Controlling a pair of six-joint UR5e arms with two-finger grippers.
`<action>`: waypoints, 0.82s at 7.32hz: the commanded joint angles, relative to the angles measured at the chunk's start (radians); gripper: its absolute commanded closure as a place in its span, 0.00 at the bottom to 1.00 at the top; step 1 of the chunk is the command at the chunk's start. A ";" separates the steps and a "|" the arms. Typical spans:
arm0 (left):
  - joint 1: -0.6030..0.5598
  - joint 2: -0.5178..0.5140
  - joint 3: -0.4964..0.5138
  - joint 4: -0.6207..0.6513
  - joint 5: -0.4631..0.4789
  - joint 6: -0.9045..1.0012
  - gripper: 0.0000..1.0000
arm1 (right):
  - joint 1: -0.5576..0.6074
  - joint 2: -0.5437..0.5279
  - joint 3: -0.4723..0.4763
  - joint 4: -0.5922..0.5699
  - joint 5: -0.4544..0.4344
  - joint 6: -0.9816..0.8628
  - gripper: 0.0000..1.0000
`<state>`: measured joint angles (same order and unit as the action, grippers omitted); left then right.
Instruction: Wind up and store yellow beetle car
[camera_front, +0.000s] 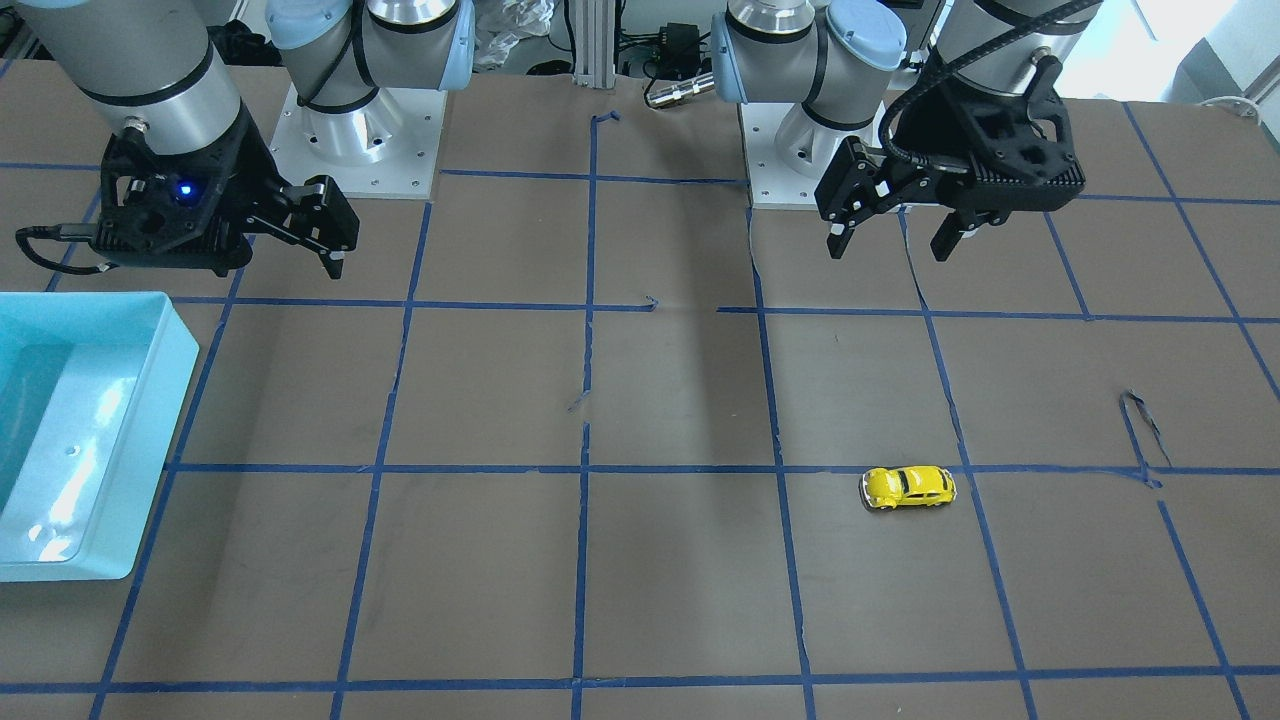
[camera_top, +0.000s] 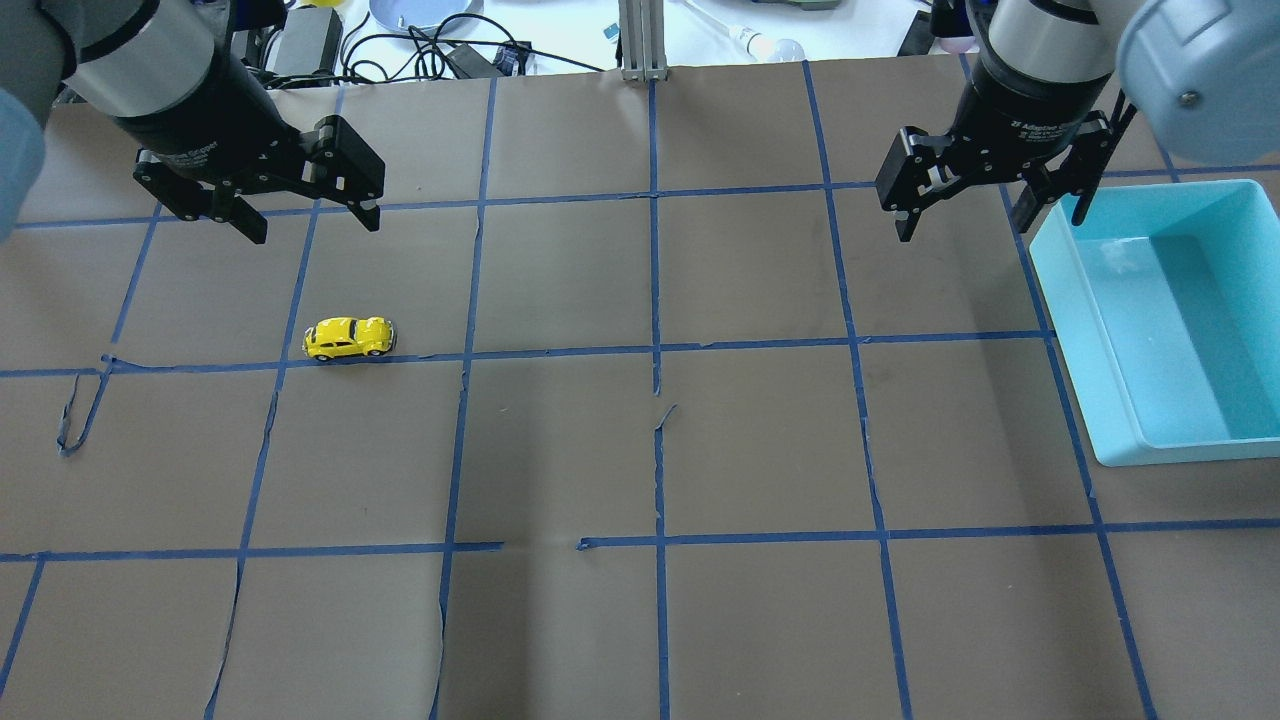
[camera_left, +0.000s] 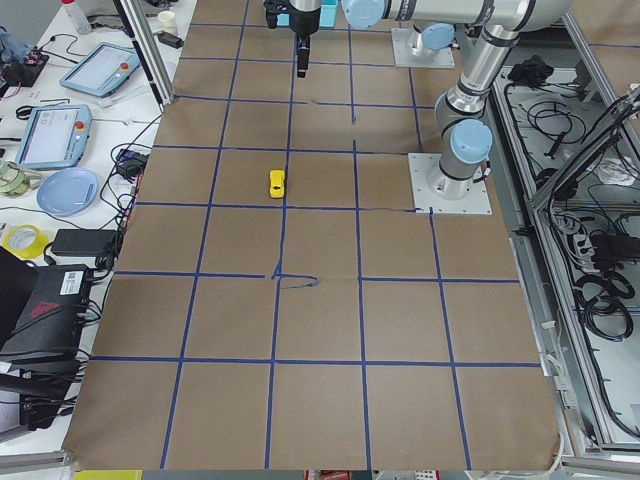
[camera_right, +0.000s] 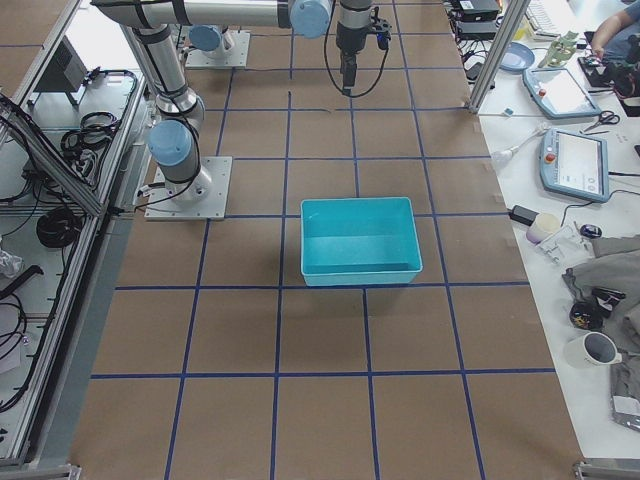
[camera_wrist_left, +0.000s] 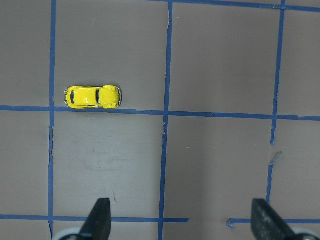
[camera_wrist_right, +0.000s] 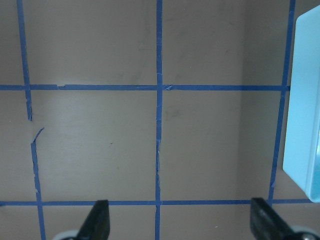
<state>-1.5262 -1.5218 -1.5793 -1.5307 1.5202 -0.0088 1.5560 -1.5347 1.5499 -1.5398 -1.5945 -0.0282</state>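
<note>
The yellow beetle car (camera_top: 348, 338) stands on its wheels on the brown table, just beside a blue tape line. It also shows in the front view (camera_front: 908, 487), the left side view (camera_left: 277, 183) and the left wrist view (camera_wrist_left: 93, 96). My left gripper (camera_top: 313, 228) is open and empty, hovering above the table behind the car and apart from it; its fingertips (camera_wrist_left: 100, 215) frame the bottom of the wrist view. My right gripper (camera_top: 985, 225) is open and empty, hovering at the back right next to the bin.
A light-blue open bin (camera_top: 1090, 340) sits at the table's right edge; it also shows in the front view (camera_front: 150, 450), the right side view (camera_right: 360, 275) and the right wrist view (camera_wrist_right: 300, 125). Blue tape lines grid the brown paper, torn in places.
</note>
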 joint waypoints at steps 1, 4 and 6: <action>0.000 0.000 -0.004 0.001 0.001 0.000 0.00 | 0.001 -0.001 -0.004 -0.005 0.001 -0.001 0.00; 0.000 0.000 -0.004 0.007 0.001 0.003 0.00 | 0.001 0.001 0.001 -0.034 0.010 0.002 0.00; 0.000 0.003 -0.004 0.007 0.001 0.018 0.00 | 0.001 0.005 0.001 -0.036 0.014 0.004 0.00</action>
<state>-1.5263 -1.5209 -1.5830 -1.5235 1.5221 -0.0017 1.5577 -1.5320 1.5507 -1.5743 -1.5827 -0.0257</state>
